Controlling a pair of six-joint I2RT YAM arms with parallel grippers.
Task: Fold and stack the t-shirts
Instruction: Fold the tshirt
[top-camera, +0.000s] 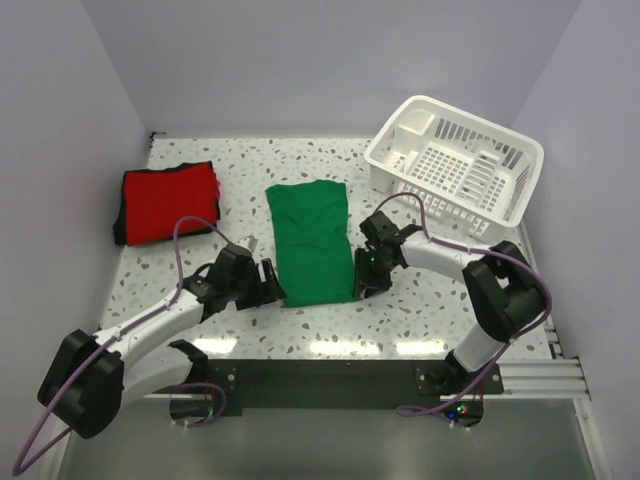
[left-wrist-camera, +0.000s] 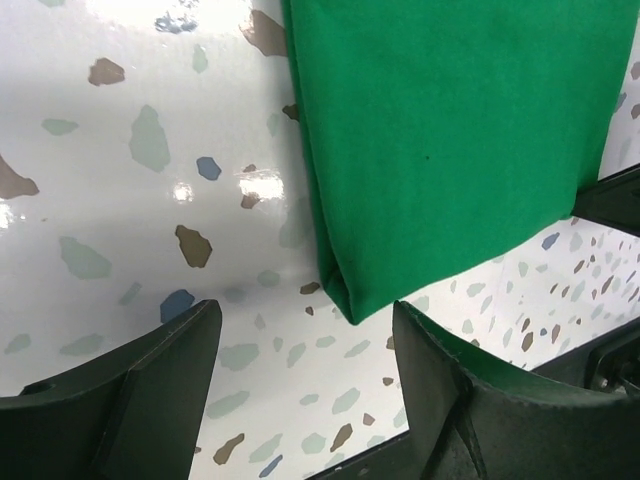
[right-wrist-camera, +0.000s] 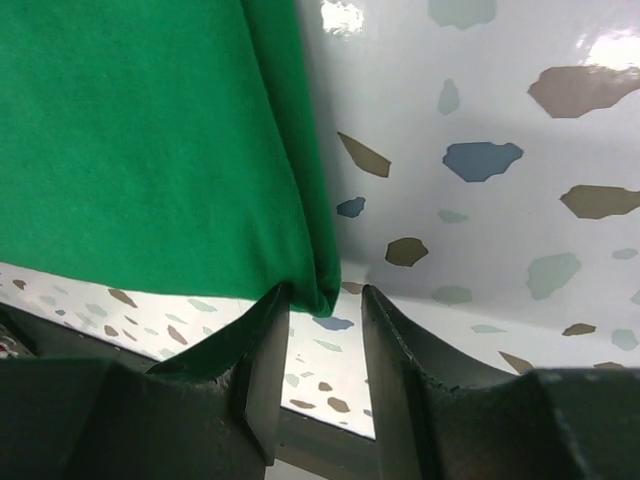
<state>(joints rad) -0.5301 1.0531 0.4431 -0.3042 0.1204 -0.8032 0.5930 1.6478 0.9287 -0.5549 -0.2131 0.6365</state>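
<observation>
- Speckled white surface (top-camera: 250, 165) with pale walls round it is where I work. Both my arms reach in from the near edge.
- In the middle lies a bright green cotton t-shirt (top-camera: 312, 243). It is flat and folded into a long strip that runs away from me.
- At the far left lies a bright red cotton t-shirt (top-camera: 168, 203), folded into a neat block, well apart from the green one.
- A white slatted plastic basket (top-camera: 455, 160) sits at the far right. I see no cloth in it.
- My left tool (left-wrist-camera: 305, 325) is wide and holds nothing. The near left corner of the green shirt is just in front of it, not between the jaws.
- My right tool (right-wrist-camera: 325, 310) is narrow, but there is a gap between its jaws. The near right corner sits right at the mouth of that gap, and I think it is not pinched yet.
- I think the step in hand is the next fold of the green shirt, taking both near corners.
- The next move calls for each tool to slide onto its corner and grab all the layers. Then both should lift together and carry the near end over to the far end.
- If one tool grabs only the top layer, the fold could fall open.
- After that the green shirt must be stacked on the red and black ones.
- My count: three t-shirts, one green, one red and one black under the red; one basket; two tools.
</observation>
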